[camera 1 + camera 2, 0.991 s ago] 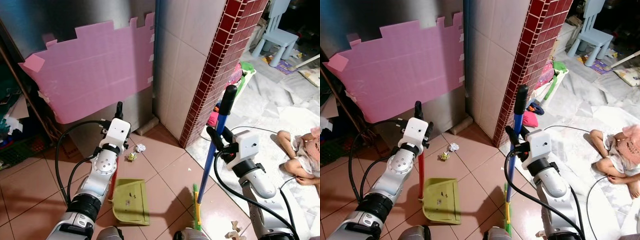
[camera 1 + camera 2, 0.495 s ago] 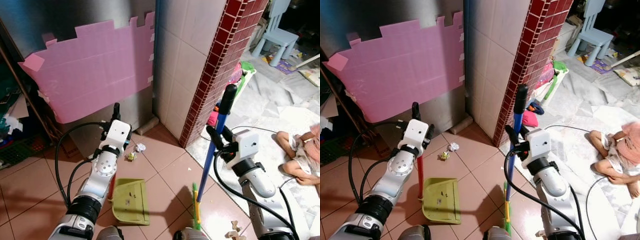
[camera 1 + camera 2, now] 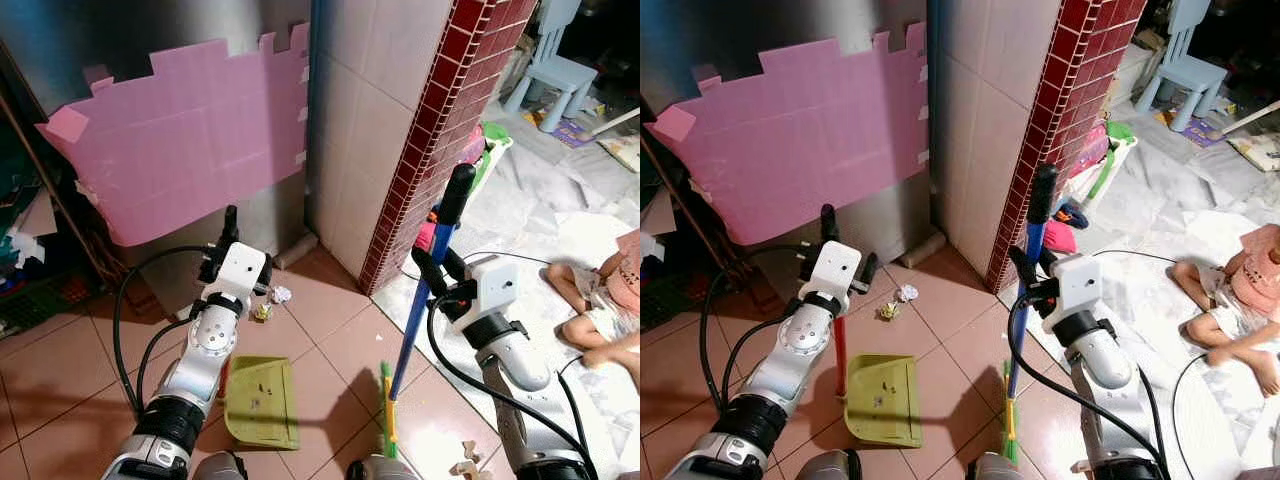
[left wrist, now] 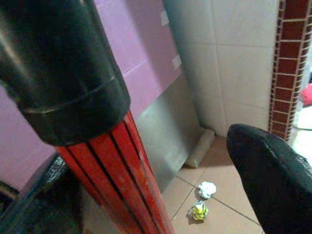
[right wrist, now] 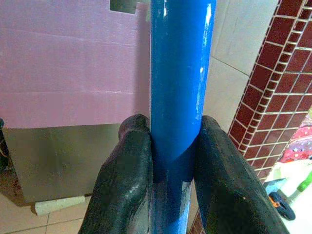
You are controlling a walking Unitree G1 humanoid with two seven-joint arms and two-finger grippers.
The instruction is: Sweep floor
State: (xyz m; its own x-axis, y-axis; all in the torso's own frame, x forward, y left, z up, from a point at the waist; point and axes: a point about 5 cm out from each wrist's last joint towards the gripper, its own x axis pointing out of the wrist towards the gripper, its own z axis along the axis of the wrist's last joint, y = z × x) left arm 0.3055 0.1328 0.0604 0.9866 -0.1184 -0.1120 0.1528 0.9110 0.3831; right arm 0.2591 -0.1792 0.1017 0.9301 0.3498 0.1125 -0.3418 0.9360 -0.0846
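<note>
Close to the robot, the green dustpan (image 3: 262,402) lies flat on the floor, and the left gripper (image 3: 228,262) is open around its red handle (image 4: 117,180), which stands up straight, with the fingers wide apart on either side of it. The right gripper (image 5: 170,161) pinches the blue broom handle (image 3: 425,290) tight, and the broom head (image 3: 385,405) rests on the tiles beside the pan. Farther off, by the wall, two bits of crumpled paper (image 3: 272,303) lie past the pan's far edge, nearer the left arm.
</note>
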